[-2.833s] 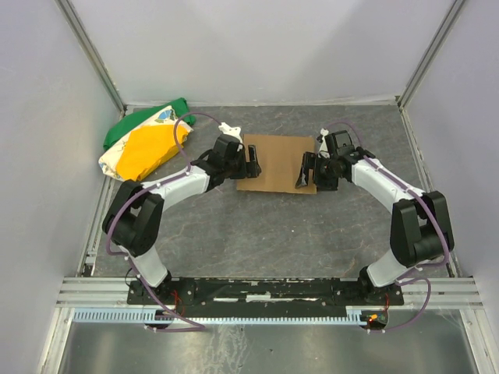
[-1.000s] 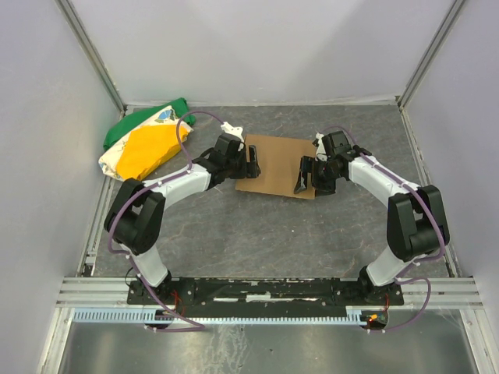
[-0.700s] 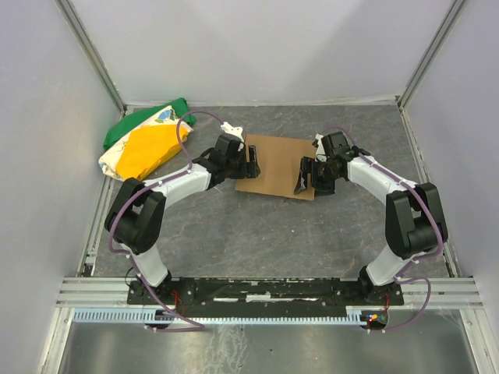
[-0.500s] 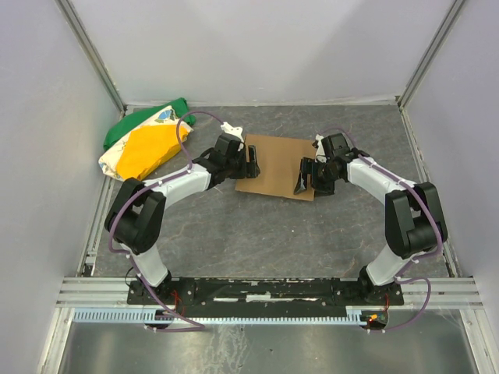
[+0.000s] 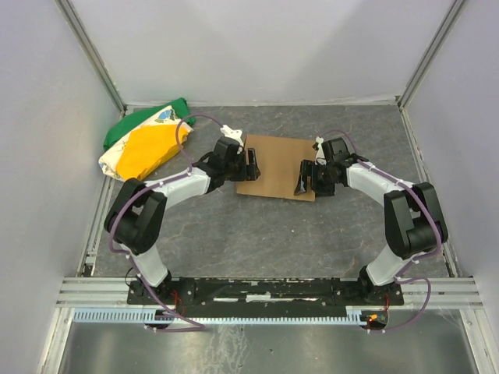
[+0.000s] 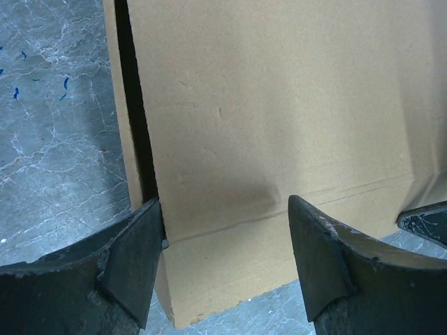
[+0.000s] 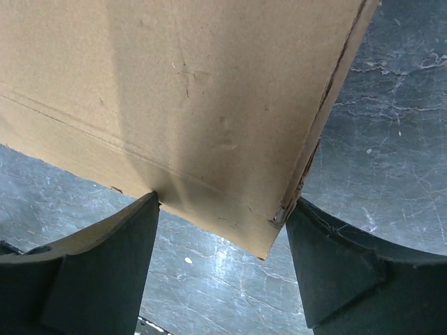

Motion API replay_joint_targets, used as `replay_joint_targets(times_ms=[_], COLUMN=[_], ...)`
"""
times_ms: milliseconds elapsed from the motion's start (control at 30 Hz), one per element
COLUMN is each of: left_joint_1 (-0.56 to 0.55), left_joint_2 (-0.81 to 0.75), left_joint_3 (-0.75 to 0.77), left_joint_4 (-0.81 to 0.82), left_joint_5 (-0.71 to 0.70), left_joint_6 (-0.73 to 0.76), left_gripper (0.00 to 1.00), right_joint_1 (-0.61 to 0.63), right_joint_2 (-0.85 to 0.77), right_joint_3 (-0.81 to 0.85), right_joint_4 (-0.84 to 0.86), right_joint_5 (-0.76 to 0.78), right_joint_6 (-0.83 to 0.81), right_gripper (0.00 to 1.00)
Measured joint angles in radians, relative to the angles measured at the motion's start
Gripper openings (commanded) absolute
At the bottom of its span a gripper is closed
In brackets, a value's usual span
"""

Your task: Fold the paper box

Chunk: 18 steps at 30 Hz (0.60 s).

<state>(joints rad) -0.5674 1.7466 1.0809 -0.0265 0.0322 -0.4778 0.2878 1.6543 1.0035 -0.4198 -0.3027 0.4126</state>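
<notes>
The paper box (image 5: 277,166) is a brown cardboard box lying on the grey table, mid-back. My left gripper (image 5: 251,162) is open at the box's left edge. In the left wrist view its jaws (image 6: 227,262) straddle a near corner of the box (image 6: 279,105), where a crease and a dark gap along the left side show. My right gripper (image 5: 304,178) is open at the box's right edge. In the right wrist view its jaws (image 7: 223,258) stand either side of a box corner (image 7: 188,84), and the fingertips (image 7: 133,237) are at the cardboard's edges.
A green, yellow and white cloth bundle (image 5: 144,144) lies at the back left by the left wall. Grey walls and metal frame posts (image 5: 92,54) close in the table on three sides. The rail (image 5: 265,290) carrying the arm bases runs along the near edge.
My right gripper has come down a little, and the box has shifted slightly with it. My left gripper has barely moved.
</notes>
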Motion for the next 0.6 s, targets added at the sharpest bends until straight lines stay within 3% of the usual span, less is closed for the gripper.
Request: replay_joint_targets(times_ms=[600], left_joint_1=[0.000], left_joint_2=[-0.050], left_joint_3=[-0.074], left_joint_4=[0.049], left_joint_5=[0.004], left_joint_6=[-0.001], left_gripper=[0.76], right_joint_1=[0.000], right_joint_2=[-0.014], right_joint_3=[-0.003], right_joint_4=[0.011], right_joint_5=[0.013], right_joint_6=[-0.010], right_gripper=[0.79])
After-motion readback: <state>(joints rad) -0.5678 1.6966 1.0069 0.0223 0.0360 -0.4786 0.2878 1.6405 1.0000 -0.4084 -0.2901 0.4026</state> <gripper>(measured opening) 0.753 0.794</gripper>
